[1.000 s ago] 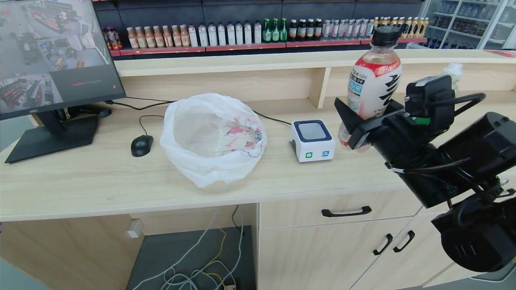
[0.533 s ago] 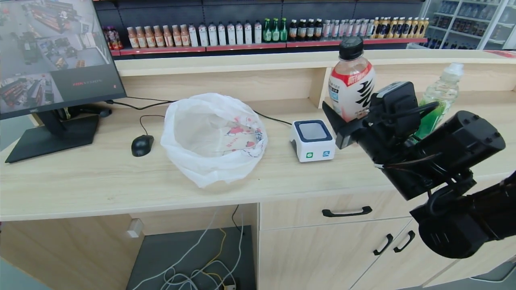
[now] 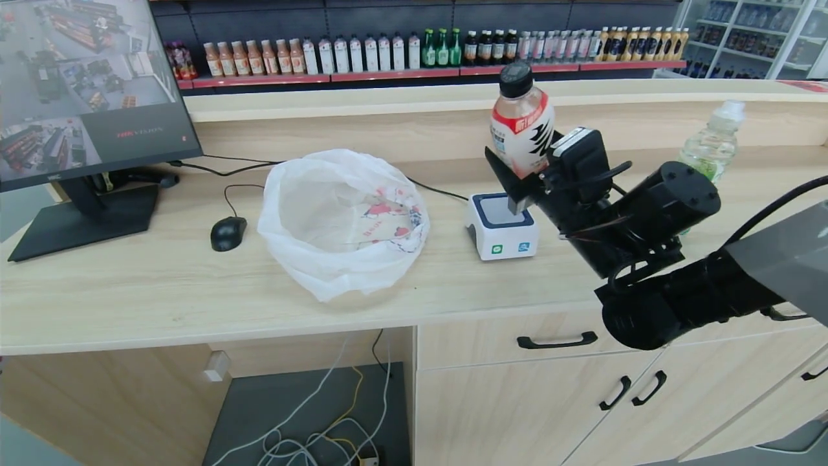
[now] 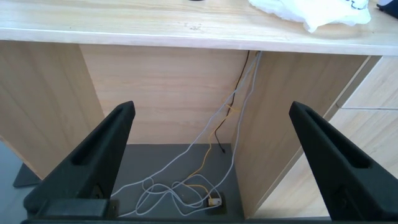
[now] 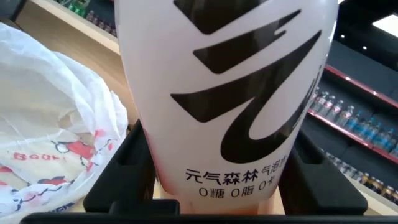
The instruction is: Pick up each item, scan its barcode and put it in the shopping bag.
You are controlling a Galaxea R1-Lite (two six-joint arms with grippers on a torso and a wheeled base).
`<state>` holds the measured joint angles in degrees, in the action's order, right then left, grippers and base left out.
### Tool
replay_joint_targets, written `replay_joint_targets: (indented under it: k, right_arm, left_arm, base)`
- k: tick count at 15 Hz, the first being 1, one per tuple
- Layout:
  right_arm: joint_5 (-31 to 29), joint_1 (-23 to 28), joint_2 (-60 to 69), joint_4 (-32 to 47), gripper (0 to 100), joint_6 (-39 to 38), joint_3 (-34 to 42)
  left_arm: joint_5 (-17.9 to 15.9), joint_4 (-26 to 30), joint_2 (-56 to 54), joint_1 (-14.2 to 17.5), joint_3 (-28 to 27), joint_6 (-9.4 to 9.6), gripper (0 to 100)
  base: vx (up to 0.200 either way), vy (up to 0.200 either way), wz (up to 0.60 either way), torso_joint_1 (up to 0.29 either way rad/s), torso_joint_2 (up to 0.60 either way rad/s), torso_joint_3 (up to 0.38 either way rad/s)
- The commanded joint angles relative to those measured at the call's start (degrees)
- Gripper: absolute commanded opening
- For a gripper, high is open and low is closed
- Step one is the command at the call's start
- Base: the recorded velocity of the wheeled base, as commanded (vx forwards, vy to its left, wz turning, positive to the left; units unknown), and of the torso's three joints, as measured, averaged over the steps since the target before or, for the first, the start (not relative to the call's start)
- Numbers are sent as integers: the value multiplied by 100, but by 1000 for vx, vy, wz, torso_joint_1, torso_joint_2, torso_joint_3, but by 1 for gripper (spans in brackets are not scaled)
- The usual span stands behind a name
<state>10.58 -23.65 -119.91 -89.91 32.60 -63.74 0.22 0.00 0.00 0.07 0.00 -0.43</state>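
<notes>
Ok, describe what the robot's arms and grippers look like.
The right arm is black, built of thick round segments, with thin black cables looping at the wrist beside a boxy camera with a pale top. The right gripper has flat black fingers. The left gripper has two long, wedge-shaped black fingers with no visible markings.

Shop checkout indicated: drink-stocked shelves, barcode scanner on worktop, surveillance monitor observed.
</notes>
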Motion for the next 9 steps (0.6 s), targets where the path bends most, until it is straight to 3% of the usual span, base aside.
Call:
replay_joint_targets:
  k: [1, 6, 9]
  right_arm:
    - [181, 194, -411, -9, 0, 10, -235]
    - [1420, 484, -666, -9, 0, 432, -296]
    - [1587, 634, -745, -9, 0, 625, -419]
  left_arm:
    - [-4, 0, 0, 1, 0, -1, 100]
    - [4, 0, 0, 1, 0, -1, 100]
    - [4, 0, 0, 1, 0, -1, 100]
  base:
    - [0, 0, 0, 0, 0, 0]
    - [0, 0, 0, 0, 0, 0]
    - [0, 0, 0, 0, 0, 0]
